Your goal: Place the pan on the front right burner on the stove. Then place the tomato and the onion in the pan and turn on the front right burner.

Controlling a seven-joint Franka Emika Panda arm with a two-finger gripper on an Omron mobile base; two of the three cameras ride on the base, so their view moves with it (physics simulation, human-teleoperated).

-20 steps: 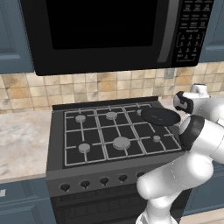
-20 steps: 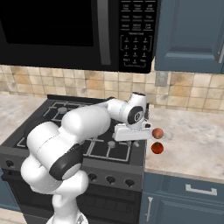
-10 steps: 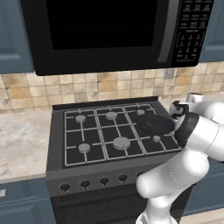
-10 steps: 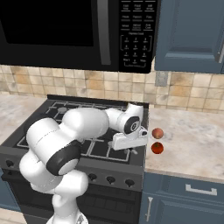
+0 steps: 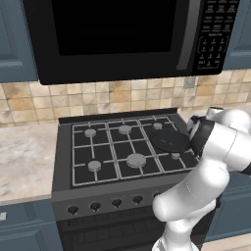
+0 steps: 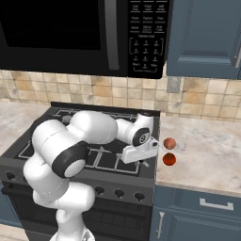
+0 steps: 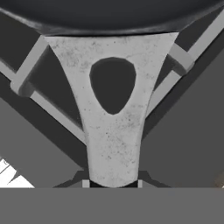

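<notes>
While bent low over stove (image 5: 98, 147), claw (image 7: 113, 183) gripping pan (image 5: 169, 140) handle

The arm (image 6: 75, 141) is showing glossy white rounded segments with dark bands ringing its joints.

Left base view: behind the arm on its left, facing forward and down over the stove (image 5: 122, 147), mid-range, microwave (image 5: 122, 34) across the top. Right base view: behind on the right, same heading, takes in the stove's right edge plus the counter (image 6: 202, 150) beside it. Both share the stove top, the backsplash and the microwave. Hand view: very close, looking along the gripper (image 7: 112, 183) at the pan (image 7: 109, 13) rim and handle root over the grate.
</notes>
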